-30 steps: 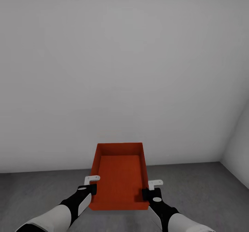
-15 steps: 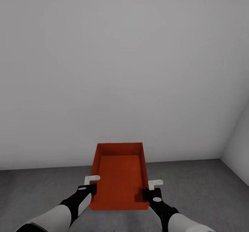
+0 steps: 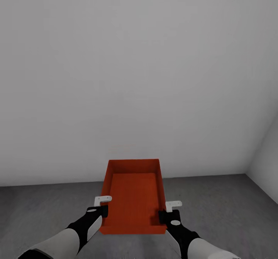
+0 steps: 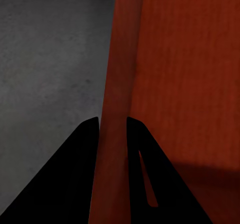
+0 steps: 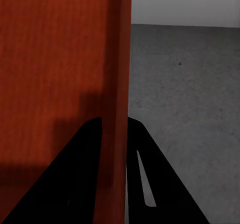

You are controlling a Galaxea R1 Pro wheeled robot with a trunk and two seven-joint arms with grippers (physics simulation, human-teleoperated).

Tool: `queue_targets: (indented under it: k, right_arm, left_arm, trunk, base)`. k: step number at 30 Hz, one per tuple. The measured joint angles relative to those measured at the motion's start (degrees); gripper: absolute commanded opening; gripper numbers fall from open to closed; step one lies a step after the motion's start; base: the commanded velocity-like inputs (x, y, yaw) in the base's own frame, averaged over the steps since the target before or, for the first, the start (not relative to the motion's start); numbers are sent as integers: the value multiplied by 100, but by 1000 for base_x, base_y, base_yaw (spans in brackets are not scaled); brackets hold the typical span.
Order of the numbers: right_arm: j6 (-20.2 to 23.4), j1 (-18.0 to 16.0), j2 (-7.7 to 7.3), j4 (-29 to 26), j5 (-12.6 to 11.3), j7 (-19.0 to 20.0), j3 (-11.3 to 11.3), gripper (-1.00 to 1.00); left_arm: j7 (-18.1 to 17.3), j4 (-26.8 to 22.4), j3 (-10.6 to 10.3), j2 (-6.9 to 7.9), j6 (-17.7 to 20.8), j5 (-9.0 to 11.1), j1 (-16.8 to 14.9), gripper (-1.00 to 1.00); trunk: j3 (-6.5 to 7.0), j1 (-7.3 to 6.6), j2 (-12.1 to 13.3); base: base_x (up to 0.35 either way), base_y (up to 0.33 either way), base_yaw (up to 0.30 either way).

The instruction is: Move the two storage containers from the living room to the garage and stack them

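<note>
Almost nothing has changed over the last second: the wall/floor seam sits a touch higher than it did, and the corner at the right has barely shifted. That's camera shift, so the base or head is creeping backward or tilting; arms and load look the same. One storage container [image 3: 134, 197] is carried low in front of the trunk, open side up, held between both arms. Left gripper [image 3: 102, 206] is clamped on the container's left side wall: in the left wrist view the two dark fingers [image 4: 82, 154] sit either side of the thin orange wall [image 4: 114, 134], closed down to wall thickness. Right gripper [image 3: 170, 210] does the same on the right side wall, fingers [image 5: 87, 154] straddling it. Container looks level and empty. Underneath and ahead is the dark grey speckled floor [image 3: 216, 209], with a plain white-grey wall [image 3: 139, 77] behind, so this looks like the garage. The container seems to be off the floor, though how high I can't tell. I see no other container on the floor ahead, so my guess is this is the first one and it goes straight on the floor. Next likely step: stop, lower both arms together, release. Risk: thin walls and a pinch grip, so uneven lowering could twist it.
</note>
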Motion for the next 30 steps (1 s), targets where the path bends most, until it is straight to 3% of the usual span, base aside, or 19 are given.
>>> queue_targets:
  k: [30]
  right_arm:
    - [-13,0,0,1,-3,-5,5,-100]
  left_arm:
    - [1,-1,-10,0,-12,6,-1,-100]
  trunk:
    - [-817,659,-1205]
  base:
    - [0,0,0]
